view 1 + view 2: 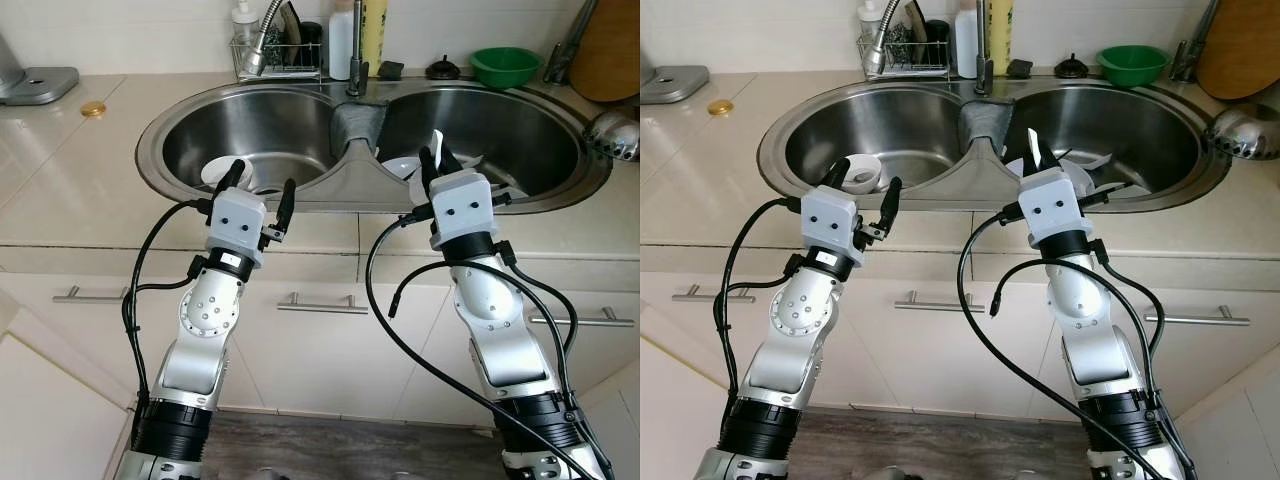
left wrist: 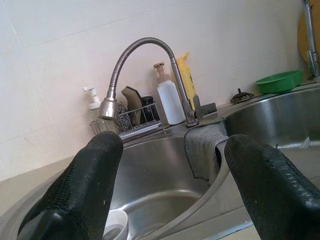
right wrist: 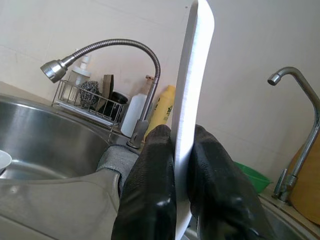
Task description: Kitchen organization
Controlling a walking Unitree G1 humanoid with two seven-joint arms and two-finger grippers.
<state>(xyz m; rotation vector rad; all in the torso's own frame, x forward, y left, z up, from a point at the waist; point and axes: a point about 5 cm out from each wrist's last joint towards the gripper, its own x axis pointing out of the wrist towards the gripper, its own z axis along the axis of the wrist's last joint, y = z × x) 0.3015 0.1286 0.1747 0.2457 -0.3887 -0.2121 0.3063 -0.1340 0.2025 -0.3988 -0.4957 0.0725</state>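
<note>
My right gripper [image 1: 437, 165] is shut on a thin white flat object [image 3: 192, 100], held upright and seen edge-on above the front rim of the right sink basin [image 1: 520, 140]. Its pointed tip [image 1: 1032, 143] sticks up past the fingers. My left gripper [image 1: 263, 180] is open with nothing between its fingers, over the front rim of the left basin [image 1: 260, 130]. A small white bowl [image 1: 862, 172] sits in the left basin just beyond it. More white dishes [image 1: 1090, 160] lie in the right basin, partly hidden behind the right gripper.
A grey cloth [image 2: 202, 150] hangs over the divider between the basins. At the back stand a flexible faucet [image 2: 145, 45], a wire rack [image 1: 275, 55], bottles [image 1: 358, 35] and a green bowl [image 1: 505, 65]. A wooden board [image 1: 610, 50] leans at the far right.
</note>
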